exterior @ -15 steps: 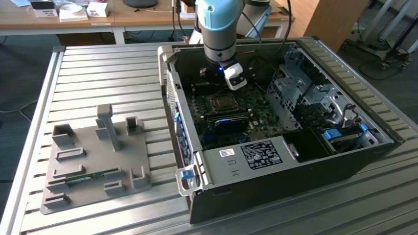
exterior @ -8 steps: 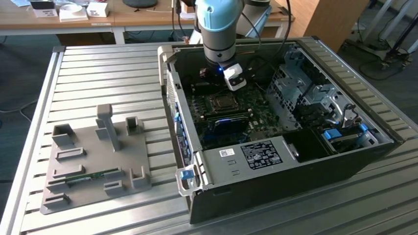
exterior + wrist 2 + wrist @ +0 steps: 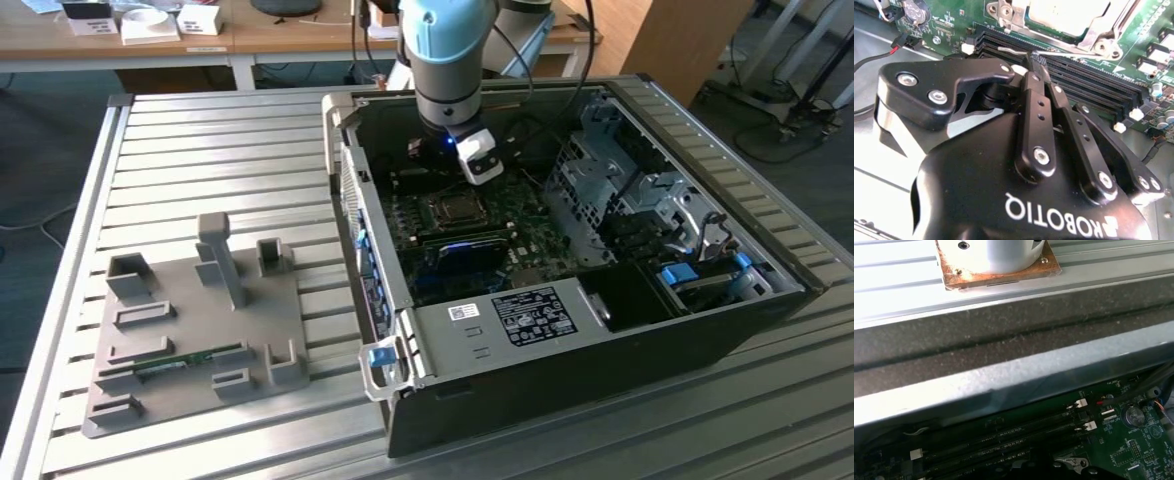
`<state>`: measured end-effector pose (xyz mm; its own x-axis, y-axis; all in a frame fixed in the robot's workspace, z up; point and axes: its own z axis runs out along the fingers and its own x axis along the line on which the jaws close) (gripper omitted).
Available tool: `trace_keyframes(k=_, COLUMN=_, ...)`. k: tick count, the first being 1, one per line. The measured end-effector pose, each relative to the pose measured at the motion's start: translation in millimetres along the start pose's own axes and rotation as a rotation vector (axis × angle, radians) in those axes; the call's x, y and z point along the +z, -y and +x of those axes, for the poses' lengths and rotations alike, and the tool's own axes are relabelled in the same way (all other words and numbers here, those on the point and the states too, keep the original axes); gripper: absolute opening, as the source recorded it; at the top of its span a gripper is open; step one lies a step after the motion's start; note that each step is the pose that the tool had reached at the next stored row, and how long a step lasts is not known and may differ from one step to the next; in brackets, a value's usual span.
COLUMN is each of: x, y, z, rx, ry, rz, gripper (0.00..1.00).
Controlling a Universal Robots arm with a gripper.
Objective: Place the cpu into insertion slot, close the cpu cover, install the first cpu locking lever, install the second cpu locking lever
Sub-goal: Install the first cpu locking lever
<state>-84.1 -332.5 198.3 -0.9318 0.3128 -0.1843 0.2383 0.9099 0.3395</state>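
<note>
Already seated, the pale silvery cpu [image 3: 1069,12] lies framed by the cpu cover [image 3: 1093,41]; the end effector [image 3: 1033,60] is closed.

Case wall [image 3: 1004,385] and memory slots [image 3: 1104,87] hem the claw [image 3: 1031,61].

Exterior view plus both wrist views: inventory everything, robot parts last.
table: 1, silvery, slatted, under everything.
computer case: 1, black, open, the exterior view's right.
fixture tray: 1, grey, the exterior view's left.
memory stick: 1, green, in the tray.
motherboard: 1, green, inside the case.
cpu: 1, pale silvery, framed by the cover.
cpu cover: 1, silvery, around the cpu.
memory slots: several, black, beside the socket.
locking lever: 1 seen, thin silvery wire, along the slots.
coin battery: 1, silvery, on the board.
arm: 1, light blue, reaching into the case.
end effector: 1, black, shut, tips at the lever.
</note>
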Motion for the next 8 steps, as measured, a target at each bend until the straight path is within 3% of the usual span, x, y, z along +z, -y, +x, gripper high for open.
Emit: trace_keyframes(k=8, x=0.0, y=-1.0, z=0.3, rx=0.0, ry=0.0002, rz=0.0006, gripper=0.11)
